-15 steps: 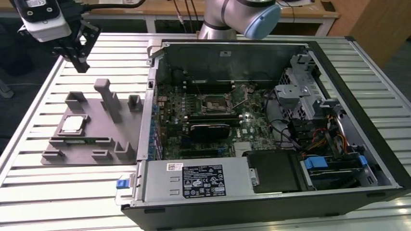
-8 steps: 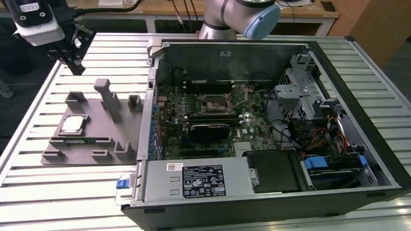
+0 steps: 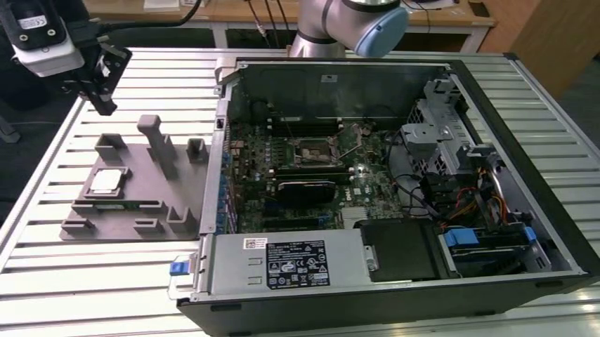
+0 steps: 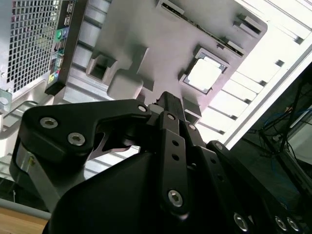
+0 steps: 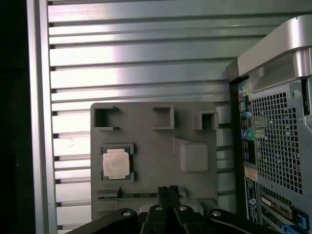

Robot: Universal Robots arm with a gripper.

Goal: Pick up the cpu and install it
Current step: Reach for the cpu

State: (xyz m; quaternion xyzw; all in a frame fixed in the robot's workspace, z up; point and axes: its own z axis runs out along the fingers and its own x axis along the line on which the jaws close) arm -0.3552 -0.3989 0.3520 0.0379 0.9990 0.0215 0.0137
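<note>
The cpu (image 3: 105, 181) is a small silvery square chip lying flat in a recess of a grey holder block (image 3: 140, 172) on the slatted table, at the exterior view's left. Both wrist views show the cpu (image 5: 116, 163) (image 4: 204, 75) from above. My gripper (image 3: 105, 107) hangs high above the block, clear of the chip, and its black fingers (image 5: 163, 192) are shut together on nothing. The metal-framed socket (image 3: 314, 149) sits on the motherboard inside the open computer case (image 3: 487, 126).
The grey block carries a tall post (image 3: 157, 140) and several raised brackets. The case wall (image 3: 218, 140) stands right beside the block, and its perforated rear panel (image 5: 278, 146) is close to the gripper. A silver power supply (image 3: 291, 263) and drive bays fill the case's near side.
</note>
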